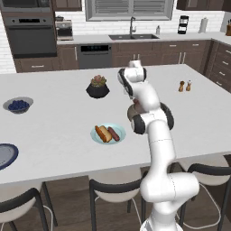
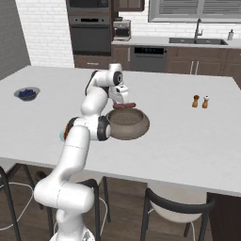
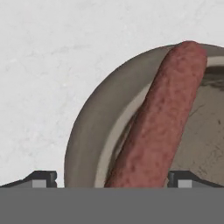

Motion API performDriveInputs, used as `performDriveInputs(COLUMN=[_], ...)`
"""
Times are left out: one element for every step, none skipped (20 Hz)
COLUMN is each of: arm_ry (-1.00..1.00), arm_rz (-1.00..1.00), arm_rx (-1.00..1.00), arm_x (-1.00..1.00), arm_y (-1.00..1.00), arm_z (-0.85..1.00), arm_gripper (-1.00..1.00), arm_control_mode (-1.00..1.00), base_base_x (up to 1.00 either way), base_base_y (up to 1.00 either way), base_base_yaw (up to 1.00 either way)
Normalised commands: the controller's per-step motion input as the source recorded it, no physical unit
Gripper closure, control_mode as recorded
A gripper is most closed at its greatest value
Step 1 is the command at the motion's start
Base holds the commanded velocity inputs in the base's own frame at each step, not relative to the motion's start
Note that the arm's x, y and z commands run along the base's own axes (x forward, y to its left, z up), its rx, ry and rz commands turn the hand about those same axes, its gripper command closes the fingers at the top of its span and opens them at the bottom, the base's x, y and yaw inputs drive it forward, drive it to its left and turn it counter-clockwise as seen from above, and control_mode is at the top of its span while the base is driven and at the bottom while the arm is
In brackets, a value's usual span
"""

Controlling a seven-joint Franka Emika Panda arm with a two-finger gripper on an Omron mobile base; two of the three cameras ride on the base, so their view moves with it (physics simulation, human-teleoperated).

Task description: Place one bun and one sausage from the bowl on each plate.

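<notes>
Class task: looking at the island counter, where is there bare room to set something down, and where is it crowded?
Free: the stretch between the berry bowl and plant pot, and between the brown bowl and shakers. Crowded: around the brown bowl, where the arm, open gripper and sausage gather near the teal plate.

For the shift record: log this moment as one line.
fingers: open, astride sausage | sausage: over bowl rim | teal plate: bun, sausage | blue-rimmed plate: bare
</notes>
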Motion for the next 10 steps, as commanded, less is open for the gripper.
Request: performDriveInputs(arm_ry=[0.05, 0.0, 0.0, 0.0, 0.0, 0.0, 0.0, -0.05, -0.1, -0.14], arm_rz=[0.0, 0.0, 0.01, 0.0, 0.0, 0.0, 0.0, 0.0, 0.0, 0.0], arm_rx=[-0.03, 0.0, 0.0, 0.0, 0.0, 0.0, 0.0, 0.0, 0.0, 0.0], arm_x=[0.0, 0.0, 0.0, 0.0, 0.0, 0.0, 0.0, -0.06, -0.24, -0.22], arm_y=[-0.04, 0.0, 0.0, -0.02, -0.02, -0.01, 0.0, 0.0, -0.06, 0.0], arm_z=[-0.42, -0.35, -0.24, -0.2, -0.21, -0.14, -0.09, -0.08, -0.06, -0.13], arm_gripper=[-1.0, -1.0, -1.0, -1.0, -1.0, -1.0, -1.0, -1.0, -1.0, 1.0], arm_control_mode=[-1.0, -1.0, -1.0, -1.0, -1.0, -1.0, -1.0, -1.0, -1.0, -1.0], base_base_x=[0.0, 0.0, 0.0, 0.0, 0.0, 0.0, 0.0, 0.0, 0.0, 0.0], base_base_y=[0.0, 0.0, 0.0, 0.0, 0.0, 0.0, 0.0, 0.0, 0.0, 0.0], base_base_yaw=[0.0, 0.0, 0.0, 0.0, 0.0, 0.0, 0.0, 0.0, 0.0, 0.0])
